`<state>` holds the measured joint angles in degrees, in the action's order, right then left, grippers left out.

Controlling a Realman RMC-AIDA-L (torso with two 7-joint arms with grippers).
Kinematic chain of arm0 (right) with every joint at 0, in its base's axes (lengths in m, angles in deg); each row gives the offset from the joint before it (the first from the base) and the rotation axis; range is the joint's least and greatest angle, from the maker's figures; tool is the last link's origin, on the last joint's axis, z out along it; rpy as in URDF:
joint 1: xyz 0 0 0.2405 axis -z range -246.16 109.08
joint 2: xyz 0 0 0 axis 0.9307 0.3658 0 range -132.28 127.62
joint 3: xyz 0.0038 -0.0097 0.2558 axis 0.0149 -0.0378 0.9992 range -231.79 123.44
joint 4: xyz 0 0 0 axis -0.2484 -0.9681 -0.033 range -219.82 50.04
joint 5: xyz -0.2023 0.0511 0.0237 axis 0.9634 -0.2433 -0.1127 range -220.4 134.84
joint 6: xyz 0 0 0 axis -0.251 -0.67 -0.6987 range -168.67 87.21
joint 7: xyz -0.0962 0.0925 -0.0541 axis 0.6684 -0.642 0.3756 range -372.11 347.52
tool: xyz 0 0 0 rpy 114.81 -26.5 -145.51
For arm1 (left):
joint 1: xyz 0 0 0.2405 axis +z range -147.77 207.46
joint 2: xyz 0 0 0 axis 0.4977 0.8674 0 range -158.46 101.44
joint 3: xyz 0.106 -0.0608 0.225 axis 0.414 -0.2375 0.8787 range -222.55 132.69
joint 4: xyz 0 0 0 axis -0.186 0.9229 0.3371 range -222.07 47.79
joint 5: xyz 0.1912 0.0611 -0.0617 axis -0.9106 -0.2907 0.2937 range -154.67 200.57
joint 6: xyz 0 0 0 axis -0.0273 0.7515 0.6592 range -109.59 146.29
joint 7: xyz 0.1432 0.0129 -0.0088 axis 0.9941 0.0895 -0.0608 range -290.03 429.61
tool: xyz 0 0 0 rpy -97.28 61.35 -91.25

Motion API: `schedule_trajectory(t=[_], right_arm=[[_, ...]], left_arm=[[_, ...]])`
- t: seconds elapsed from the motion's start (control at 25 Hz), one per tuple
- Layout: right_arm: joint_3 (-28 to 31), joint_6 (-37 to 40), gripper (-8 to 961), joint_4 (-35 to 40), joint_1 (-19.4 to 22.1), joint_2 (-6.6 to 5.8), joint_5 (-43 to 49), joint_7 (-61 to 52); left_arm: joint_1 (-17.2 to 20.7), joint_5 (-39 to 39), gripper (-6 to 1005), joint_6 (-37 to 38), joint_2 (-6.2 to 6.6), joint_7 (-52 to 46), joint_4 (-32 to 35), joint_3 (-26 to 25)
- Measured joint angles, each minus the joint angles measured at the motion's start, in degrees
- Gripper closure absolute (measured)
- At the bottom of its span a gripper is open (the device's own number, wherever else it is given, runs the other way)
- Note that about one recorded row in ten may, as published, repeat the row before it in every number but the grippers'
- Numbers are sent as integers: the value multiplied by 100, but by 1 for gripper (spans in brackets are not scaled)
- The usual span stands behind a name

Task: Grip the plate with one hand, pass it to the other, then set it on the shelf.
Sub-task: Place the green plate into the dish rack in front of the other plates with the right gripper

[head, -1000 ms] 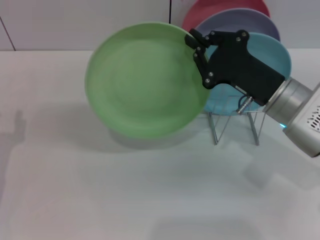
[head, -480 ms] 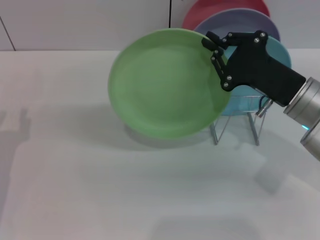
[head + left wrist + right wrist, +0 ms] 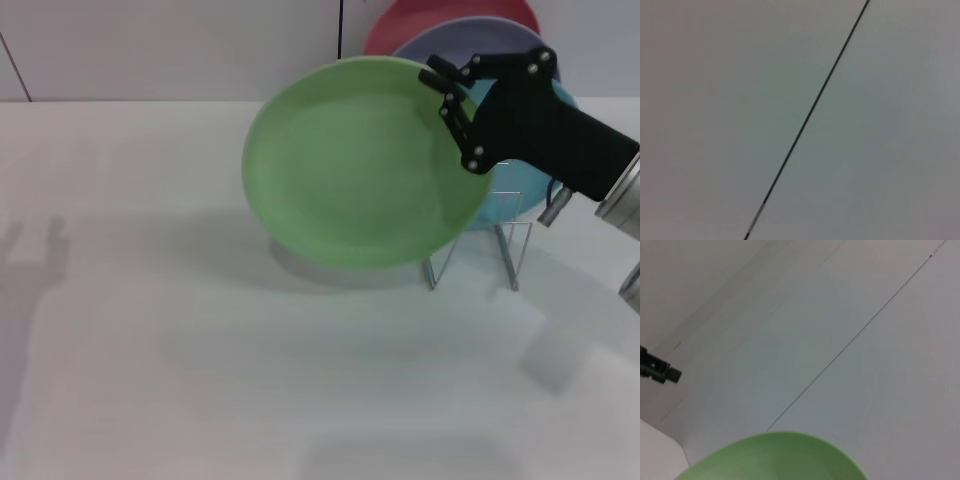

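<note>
Your right end effector (image 3: 452,90) is clamped on the green plate (image 3: 365,165) rim, held tilted above the tabletop (image 3: 200,350), just beside the wire shelf (image 3: 478,250). Left end effector out of sight.

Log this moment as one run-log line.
right claw: shut on round light green plastic plate | plate: airborne, tilted, before silver wire rack | left claw: out of view

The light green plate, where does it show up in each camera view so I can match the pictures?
Head view: the light green plate sits centre, held at its rim by the right gripper, before the wire rack.
Left wrist view: not in it.
Right wrist view: its rim arcs along the bottom edge.
Shared landmark: the dark wall seam.
</note>
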<state>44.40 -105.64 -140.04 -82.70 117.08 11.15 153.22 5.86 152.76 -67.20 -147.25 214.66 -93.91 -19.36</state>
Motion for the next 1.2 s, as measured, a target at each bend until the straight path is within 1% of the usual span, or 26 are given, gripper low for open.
schedule_trajectory(t=[0.24,0.48,0.84,1.2], right_arm=[[173,10,918,-406,-17,3,361,1],[189,7,918,-794,30,3,559,3],[444,93,917,-1428,258,7,1014,6],[704,85,917,-1751,451,10,1356,5]], left_arm=[[7,-52,437,-61,-1,-81,-23,0],[9,-54,437,-149,-8,-84,-132,0],[39,-53,437,-324,-12,-83,-266,0],[41,-53,437,-417,-22,-82,-368,0]])
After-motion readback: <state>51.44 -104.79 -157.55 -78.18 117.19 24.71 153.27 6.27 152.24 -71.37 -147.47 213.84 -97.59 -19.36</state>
